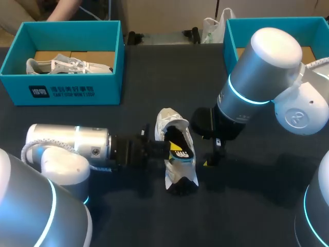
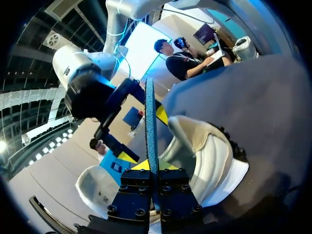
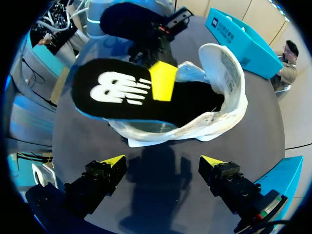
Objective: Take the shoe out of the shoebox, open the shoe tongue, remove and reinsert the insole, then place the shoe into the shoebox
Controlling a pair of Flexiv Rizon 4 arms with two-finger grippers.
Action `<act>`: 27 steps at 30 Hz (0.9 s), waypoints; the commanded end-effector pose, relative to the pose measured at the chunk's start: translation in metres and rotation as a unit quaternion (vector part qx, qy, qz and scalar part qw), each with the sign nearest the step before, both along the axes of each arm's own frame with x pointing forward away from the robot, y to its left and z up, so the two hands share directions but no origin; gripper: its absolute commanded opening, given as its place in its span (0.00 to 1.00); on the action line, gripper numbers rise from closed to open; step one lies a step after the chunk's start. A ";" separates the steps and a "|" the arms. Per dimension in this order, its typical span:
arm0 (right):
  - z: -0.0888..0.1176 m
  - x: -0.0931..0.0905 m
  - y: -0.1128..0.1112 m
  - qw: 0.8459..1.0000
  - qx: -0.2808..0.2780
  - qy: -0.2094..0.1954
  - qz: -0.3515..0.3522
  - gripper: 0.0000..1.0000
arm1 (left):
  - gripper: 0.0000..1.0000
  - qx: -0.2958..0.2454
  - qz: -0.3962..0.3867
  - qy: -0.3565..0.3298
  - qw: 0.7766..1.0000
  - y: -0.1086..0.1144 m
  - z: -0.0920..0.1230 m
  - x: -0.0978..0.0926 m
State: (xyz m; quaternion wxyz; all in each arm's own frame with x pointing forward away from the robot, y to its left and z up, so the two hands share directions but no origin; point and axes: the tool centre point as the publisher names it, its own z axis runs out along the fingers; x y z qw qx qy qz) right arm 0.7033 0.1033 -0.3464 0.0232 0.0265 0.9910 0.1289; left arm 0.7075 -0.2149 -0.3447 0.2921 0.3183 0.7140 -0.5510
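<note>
A white mesh shoe (image 1: 178,174) rests in the middle of the dark surface (image 1: 154,77), between the two arms. A black foam insole (image 3: 122,92) with a blue underside and a white mark on top stands partly out of the shoe's opening. One end is down inside the shoe and the other sticks up and out toward the near end of the shoe.

The left gripper (image 2: 152,168) reaches in from the left and is closed on the insole. In its own wrist view the insole runs edge-on between the two fingers, and both pinch it from its flat sides.

The right gripper (image 3: 163,163) hangs just to the right of the shoe, pointing down at the surface. Its yellow-tipped fingers are spread wide and hold nothing. In its wrist view the shoe and insole lie ahead of the fingers, apart from them.

A teal cardboard shoebox (image 1: 61,85) sits at the far left with a second white shoe (image 1: 61,65) inside. A second teal box (image 1: 229,36) stands at the far right.
</note>
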 end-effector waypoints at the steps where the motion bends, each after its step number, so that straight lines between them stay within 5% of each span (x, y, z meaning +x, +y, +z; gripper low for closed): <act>1: -0.001 -0.001 0.000 1.000 0.000 0.000 0.000 1.00 | 0.00 0.007 0.006 0.002 1.000 -0.010 -0.006 0.005; 5: -0.001 -0.001 0.000 1.000 0.000 0.000 0.000 1.00 | 0.00 0.013 0.011 0.008 1.000 -0.005 -0.005 0.003; 7: -0.001 -0.001 0.000 1.000 0.000 0.000 0.000 1.00 | 0.19 0.013 0.013 0.009 1.000 -0.002 0.000 -0.001; 13: -0.001 -0.001 0.000 1.000 0.000 0.000 0.000 1.00 | 0.26 0.005 0.016 0.000 1.000 0.002 0.016 -0.011; 21: -0.001 -0.001 0.000 1.000 0.000 0.000 0.000 1.00 | 0.21 0.007 0.007 -0.003 1.000 -0.002 0.025 -0.023; 23: -0.001 -0.001 0.000 1.000 0.000 0.000 0.000 1.00 | 0.13 0.009 0.007 -0.006 1.000 -0.005 0.024 -0.024; 24: -0.001 -0.001 0.000 1.000 0.000 0.000 0.000 1.00 | 0.01 0.010 0.006 -0.006 1.000 -0.006 0.022 -0.024; 27: -0.001 -0.001 0.000 1.000 0.000 0.000 0.000 1.00 | 0.00 0.015 0.006 -0.012 1.000 -0.011 0.017 -0.022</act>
